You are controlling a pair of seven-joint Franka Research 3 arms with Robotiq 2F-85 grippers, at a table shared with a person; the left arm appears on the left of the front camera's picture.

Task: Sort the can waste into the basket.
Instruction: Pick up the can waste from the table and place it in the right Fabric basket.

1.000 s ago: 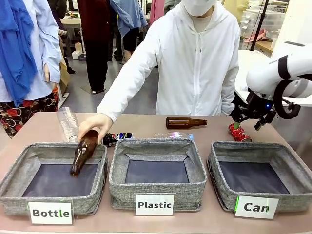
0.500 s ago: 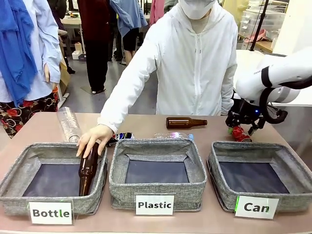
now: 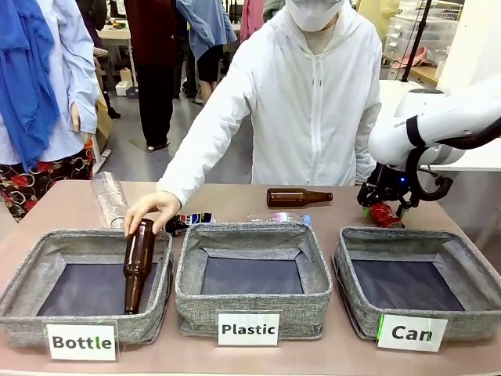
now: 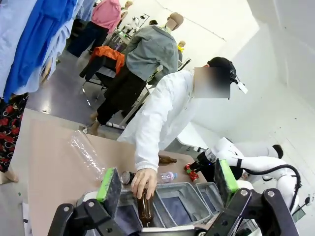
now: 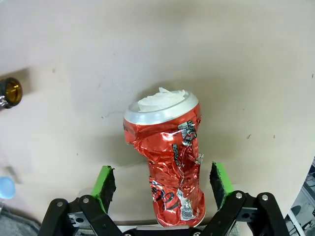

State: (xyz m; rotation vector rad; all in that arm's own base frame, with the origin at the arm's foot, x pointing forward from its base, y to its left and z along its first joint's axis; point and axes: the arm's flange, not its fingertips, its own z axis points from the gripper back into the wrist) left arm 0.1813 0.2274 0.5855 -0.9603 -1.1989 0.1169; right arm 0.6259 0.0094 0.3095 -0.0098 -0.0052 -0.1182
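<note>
Green-padded fingers of the left gripper [image 4: 166, 174] stand spread wide and released, with nothing between them, high above the robot's side of the table [image 3: 235, 202]. Farthest left on that table sits the grey Bottle bin [image 3: 23, 270]. The person's hand [image 3: 153, 210] grips a brown bottle [image 3: 137, 266] by its upper end, nearly upright, the narrow end down inside this bin. Behind the bin's far rim lies a clear plastic bottle [image 3: 109, 200]. Just right of the hand, the dark can [image 3: 190, 221] lies on the tabletop, behind the gap between the Bottle bin and the Plastic bin [image 3: 250, 232] in the middle. A second clear bottle [image 3: 280, 218] lies close along that bin's far rim. Farther back a second brown bottle [image 3: 297, 197] rests on its side, neck to the right. Right again, the red can [image 3: 383, 215] lies on the table just behind the far left corner of the basket [image 3: 348, 258], which carries a white card [image 3: 412, 333] reading "Can". The right gripper [image 3: 381, 205] is down over the red can. In the right wrist view its fingers [image 5: 104, 179] straddle the can's crumpled lower half with a gap on each side, so they are not clenched on it. The can's silver-rimmed end points away from the gripper.
</note>
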